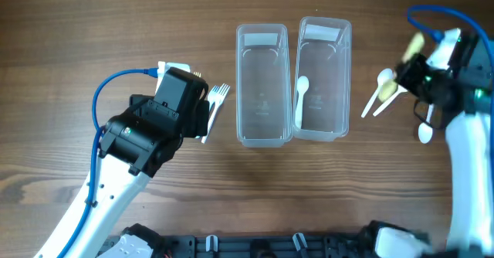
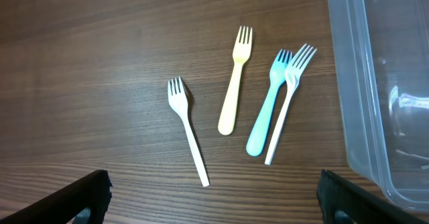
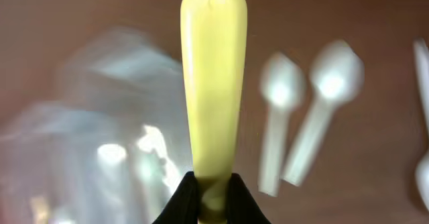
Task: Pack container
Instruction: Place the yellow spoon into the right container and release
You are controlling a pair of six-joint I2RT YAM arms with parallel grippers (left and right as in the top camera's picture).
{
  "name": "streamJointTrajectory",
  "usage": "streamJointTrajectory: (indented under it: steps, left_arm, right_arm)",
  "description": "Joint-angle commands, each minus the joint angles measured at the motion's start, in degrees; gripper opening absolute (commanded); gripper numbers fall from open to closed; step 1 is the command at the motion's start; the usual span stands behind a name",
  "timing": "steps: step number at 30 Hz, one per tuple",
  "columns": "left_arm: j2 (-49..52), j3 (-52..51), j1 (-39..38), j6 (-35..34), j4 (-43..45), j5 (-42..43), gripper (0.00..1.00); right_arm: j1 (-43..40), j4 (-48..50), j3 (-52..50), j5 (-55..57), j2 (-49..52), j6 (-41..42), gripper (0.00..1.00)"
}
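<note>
Wood table (image 1: 93,26) | right gripper (image 3: 213,192) clamps yellow utensil (image 3: 213,83) | left gripper (image 2: 213,198) spread, empty | next: carry utensil over right container (image 1: 324,23)

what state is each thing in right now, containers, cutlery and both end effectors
left container: no lid, empty
right container: no lid, one white spoon lying inside
forks: four, flat on the table, blue and one white overlapping
loose spoons: lying right of the containers
left end effector: open, above the forks, holding nothing
right end effector: shut on the yellow utensil
</note>
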Motion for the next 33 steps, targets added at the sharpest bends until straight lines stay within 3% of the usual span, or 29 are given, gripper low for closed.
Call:
streamJointTrajectory:
  steps: [1, 6, 12, 14, 18, 20, 26, 29, 33]
  left_arm:
    - [-0.31, 0.37, 0.26, -0.72, -0.07, 0.31, 1.0]
    - [-0.31, 0.37, 0.26, -0.72, -0.07, 0.31, 1.0]
    - [-0.31, 0.37, 0.26, -0.72, -0.07, 0.31, 1.0]
    - [-0.31, 0.37, 0.26, -0.72, -0.07, 0.31, 1.0]
    - [-0.31, 0.37, 0.26, -0.72, -0.07, 0.31, 1.0]
    - [-0.31, 0.37, 0.26, -0.72, -0.07, 0.31, 1.0]
    - [-0.31, 0.37, 0.26, -0.72, -0.07, 0.31, 1.0]
    - [-0.31, 0.37, 0.26, -0.72, -0.07, 0.31, 1.0]
    - [-0.31, 0.37, 0.26, -0.72, -0.07, 0.31, 1.0]
  right_arm:
    - [8.15, 1.4, 0.42, -0.83, -3.5, 1.09, 0.04]
    - [17.46, 3.28, -0.85, 7.41, 1.07, 1.14, 0.04]
    - [22.6, 6.01, -1.25, 7.76, 15.61, 0.87, 0.05]
    - [22.64, 6.78, -1.18, 6.8, 17.64, -0.61, 0.13]
    - [21.4, 6.75, 0.5, 9.84, 16.13, -2.67, 0.48]
    - [19.52, 6.29, 1.55, 12.87, 13.99, -2.69, 0.57]
    - [4.66, 4.24, 2.03, 16.33, 5.03, -1.2, 0.66]
    - [-4.68, 3.5, 1.7, 16.55, 4.37, 0.55, 0.65]
    - [-15.39, 4.74, -0.76, 16.55, 7.32, 2.67, 0.53]
